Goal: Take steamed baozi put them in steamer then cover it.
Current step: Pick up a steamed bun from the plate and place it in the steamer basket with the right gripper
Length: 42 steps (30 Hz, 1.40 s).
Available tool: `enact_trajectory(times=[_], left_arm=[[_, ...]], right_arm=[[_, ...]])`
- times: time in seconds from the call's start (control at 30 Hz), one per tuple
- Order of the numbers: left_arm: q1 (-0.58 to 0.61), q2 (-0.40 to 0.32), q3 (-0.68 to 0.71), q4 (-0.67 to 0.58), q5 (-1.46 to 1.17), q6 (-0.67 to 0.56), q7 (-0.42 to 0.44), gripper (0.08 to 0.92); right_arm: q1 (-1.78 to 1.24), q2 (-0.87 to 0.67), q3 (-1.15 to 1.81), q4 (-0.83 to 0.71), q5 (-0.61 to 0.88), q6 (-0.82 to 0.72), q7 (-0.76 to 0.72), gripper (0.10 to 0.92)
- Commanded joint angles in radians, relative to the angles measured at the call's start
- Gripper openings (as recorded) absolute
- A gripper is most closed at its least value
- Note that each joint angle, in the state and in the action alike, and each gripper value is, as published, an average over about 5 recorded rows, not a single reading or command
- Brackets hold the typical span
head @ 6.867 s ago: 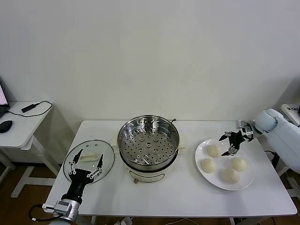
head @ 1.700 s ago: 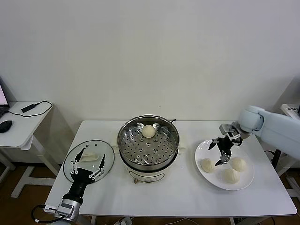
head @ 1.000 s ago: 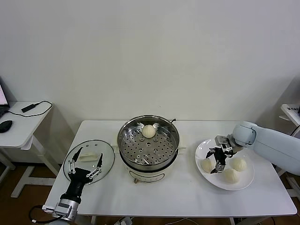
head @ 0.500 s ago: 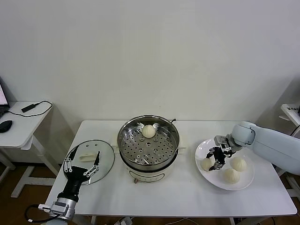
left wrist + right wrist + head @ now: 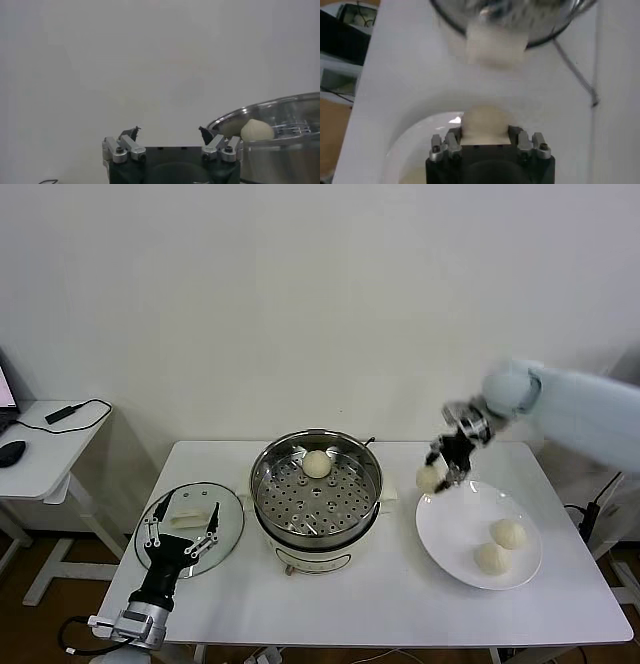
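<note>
1. The right gripper (image 5: 438, 471) pinches a smooth cream-white bun (image 5: 430, 478) in the air, between the steamer (image 5: 316, 484) and the plate (image 5: 455, 529).
2. One bun (image 5: 317, 464) sits on the steamer's holed steel tray; two (image 5: 508, 533) lie on the plate's far side from the steamer.
3. The left gripper (image 5: 182, 536), fingers spread, hovers over the glass lid (image 5: 170, 512) beside the steamer.

steamer (image 5: 316, 484) mouth uncovered, open from above | one baozi (image 5: 317, 464) at the far side of its tray, the other holes bare | bare tabletop (image 5: 400, 574) strip between steamer and plate (image 5: 455, 529) | glass lid (image 5: 190, 524) flat on the left, under the left gripper (image 5: 182, 536)
</note>
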Motion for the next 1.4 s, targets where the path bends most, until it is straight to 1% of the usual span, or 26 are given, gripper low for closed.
enact_trajectory(times=[0.03, 0.33, 0.57, 0.7, 0.83, 1.3, 1.4], left_arm=[[-0.002, 0.0, 0.006, 0.004, 0.002, -0.002, 0.0, 0.823], [-0.013, 0.002, 0.015, 0.022, 0.001, -0.011, 0.0, 0.823], [-0.026, 0.001, 0.02, 0.048, -0.001, -0.03, -0.003, 0.823], [-0.028, -0.001, 0.022, 0.054, -0.001, -0.032, -0.005, 0.823], [-0.028, -0.003, 0.028, 0.052, 0.0, -0.032, -0.006, 0.823], [-0.016, -0.009, 0.025, 0.046, 0.0, -0.035, -0.012, 0.823], [-0.014, -0.007, 0.022, 0.046, 0.0, -0.037, -0.012, 0.823]], right_arm=[[0.246, 0.186, -0.096, 0.022, 0.12, -0.035, -0.064, 0.638], [0.168, 0.409, -0.079, 0.0, 0.205, -0.106, 0.009, 0.636], [0.036, 0.508, -0.111, -0.051, 0.26, -0.154, 0.151, 0.629], [-0.039, 0.535, -0.12, -0.068, 0.261, -0.179, 0.237, 0.626], [-0.117, 0.551, -0.101, -0.094, 0.226, -0.194, 0.285, 0.62], [-0.198, 0.594, -0.066, -0.152, 0.192, -0.203, 0.311, 0.604], [-0.203, 0.602, -0.065, -0.16, 0.192, -0.204, 0.313, 0.615]])
